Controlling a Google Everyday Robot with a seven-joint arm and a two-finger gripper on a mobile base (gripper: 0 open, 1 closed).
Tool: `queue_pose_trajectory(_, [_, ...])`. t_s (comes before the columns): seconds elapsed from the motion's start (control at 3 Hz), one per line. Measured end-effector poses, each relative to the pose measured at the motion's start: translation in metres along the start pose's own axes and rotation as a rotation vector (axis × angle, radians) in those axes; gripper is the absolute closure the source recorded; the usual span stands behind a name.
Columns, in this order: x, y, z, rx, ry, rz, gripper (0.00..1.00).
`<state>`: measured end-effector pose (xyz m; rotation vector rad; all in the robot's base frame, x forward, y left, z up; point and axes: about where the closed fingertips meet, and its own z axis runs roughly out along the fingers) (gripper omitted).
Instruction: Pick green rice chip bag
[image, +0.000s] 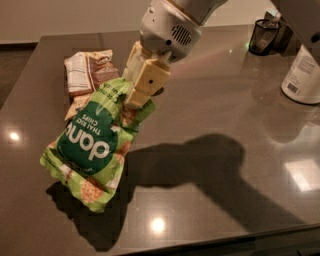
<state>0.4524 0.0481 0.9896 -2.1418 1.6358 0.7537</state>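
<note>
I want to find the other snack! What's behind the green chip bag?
A brown-and-cream snack bag lies on the table behind the green rice chip bag. Its lower right part is hidden by the green bag's top, where the gripper clamps it.

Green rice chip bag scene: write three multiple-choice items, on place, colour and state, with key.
1. The brown-and-cream snack bag lies: A on the floor; B on the table behind the green rice chip bag; C on a shelf.
2. The green bag's logo is: A red; B blue; C dark green.
3. The gripper is: A shut on the bag's top; B open above it; C unseen.
B: it rests on the tabletop. C: dark-green disc, white lettering. A: it pinches the bag's upper end.
</note>
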Motion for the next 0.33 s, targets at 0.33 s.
queue_pose_trajectory(0.33, [-0.0054, -0.0055, -0.0014, 0.024, -0.014, -0.004, 1.0])
